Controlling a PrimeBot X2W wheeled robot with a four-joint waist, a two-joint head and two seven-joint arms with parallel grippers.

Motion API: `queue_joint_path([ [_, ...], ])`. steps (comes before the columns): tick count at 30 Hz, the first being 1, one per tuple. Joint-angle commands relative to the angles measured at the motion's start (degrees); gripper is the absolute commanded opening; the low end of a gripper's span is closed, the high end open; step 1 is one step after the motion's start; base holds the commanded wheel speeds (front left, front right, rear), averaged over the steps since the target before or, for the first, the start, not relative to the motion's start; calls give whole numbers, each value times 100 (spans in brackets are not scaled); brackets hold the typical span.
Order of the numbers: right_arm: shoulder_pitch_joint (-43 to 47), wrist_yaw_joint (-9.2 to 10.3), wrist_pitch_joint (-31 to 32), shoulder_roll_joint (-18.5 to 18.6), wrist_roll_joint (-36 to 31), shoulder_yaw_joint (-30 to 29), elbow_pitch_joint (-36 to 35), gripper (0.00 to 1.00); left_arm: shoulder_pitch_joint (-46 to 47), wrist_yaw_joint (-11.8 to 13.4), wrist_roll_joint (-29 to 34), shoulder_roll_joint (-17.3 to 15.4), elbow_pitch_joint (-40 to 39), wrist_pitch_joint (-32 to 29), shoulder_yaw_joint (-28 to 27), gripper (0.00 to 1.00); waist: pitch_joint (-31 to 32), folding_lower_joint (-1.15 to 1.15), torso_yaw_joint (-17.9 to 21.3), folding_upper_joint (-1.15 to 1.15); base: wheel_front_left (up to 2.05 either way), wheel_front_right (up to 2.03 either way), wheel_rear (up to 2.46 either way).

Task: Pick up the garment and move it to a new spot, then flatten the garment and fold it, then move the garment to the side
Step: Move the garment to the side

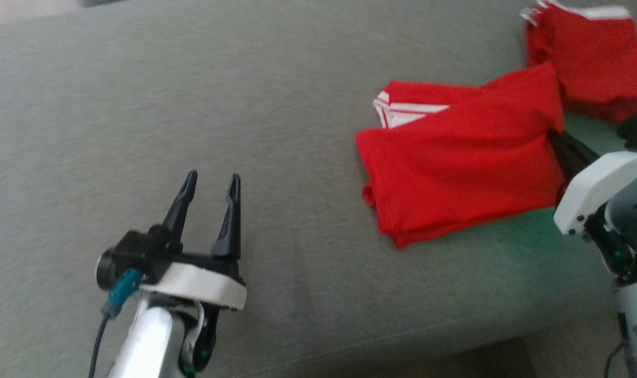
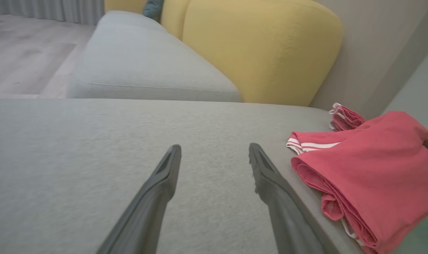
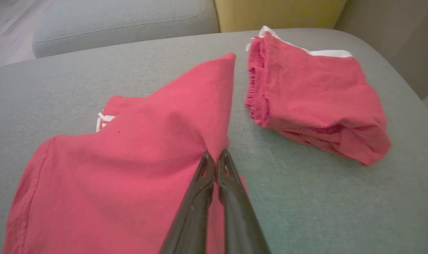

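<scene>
Garment [image 3: 111, 176], red with white stripes at one hem, lies folded on the grey sofa seat [image 1: 192, 79]. Its edge on the robot's right is pinched in the right tool [image 3: 215, 155], whose two dark fingers are clenched together on a raised peak of cloth. That grip sits at the side nearest the arm, which suits lifting or dragging the whole stack sideways without undoing the folds. I judge the folding done and the move to the side in hand. Just beyond the pinched corner, with a gap between, lies a second folded red piece [image 3: 316, 98] near the seat's end, likely marking where finished items go. The left tool [image 1: 212, 176] hovers released, fingers spread, over bare seat well apart from the cloth, out of the way. A yellow backrest [image 2: 263, 46] stands behind.
</scene>
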State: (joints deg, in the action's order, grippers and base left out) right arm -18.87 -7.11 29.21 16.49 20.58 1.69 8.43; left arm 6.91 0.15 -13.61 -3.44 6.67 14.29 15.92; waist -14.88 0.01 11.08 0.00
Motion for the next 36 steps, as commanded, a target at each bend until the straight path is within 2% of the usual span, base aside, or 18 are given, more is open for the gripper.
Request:
queue_joint_path([
  [1,-209,-37,-48,55,-25,36,-250,0,238,-12,47,-40,-206,63,-155,100,-416,-1,503,0,0,0,0],
  [4,-271,-37,-104,-28,-64,5,-266,0,413,-36,101,-70,-215,25,-100,100,-565,-1,676,0,0,0,0],
  [8,-348,-37,-210,-123,-104,-32,-203,0,543,-52,132,-93,-194,-3,-48,100,-640,-1,705,0,0,0,0],
  [16,-826,-37,-289,-195,-232,-75,-3,0,558,-14,57,-97,-112,19,-67,100,-477,-1,351,0,0,0,0],
  [21,-1458,-37,-163,-235,-286,-315,410,0,519,10,-25,-65,-103,44,-61,100,-344,-1,83,0,0,0,0],
  [29,-2486,-37,-100,39,-923,-977,1177,0,477,57,-101,-22,-150,66,-62,100,-339,-1,-239,0,0,0,0],
  [33,-2646,-37,-42,239,-1123,-1244,1270,0,474,60,-106,-11,-175,68,-45,100,-358,-1,-298,0,0,0,0],
  [36,-2760,-37,16,550,-1244,-1453,1298,0,472,62,-102,1,-235,69,-26,100,-402,-1,-353,0,0,0,0],
])
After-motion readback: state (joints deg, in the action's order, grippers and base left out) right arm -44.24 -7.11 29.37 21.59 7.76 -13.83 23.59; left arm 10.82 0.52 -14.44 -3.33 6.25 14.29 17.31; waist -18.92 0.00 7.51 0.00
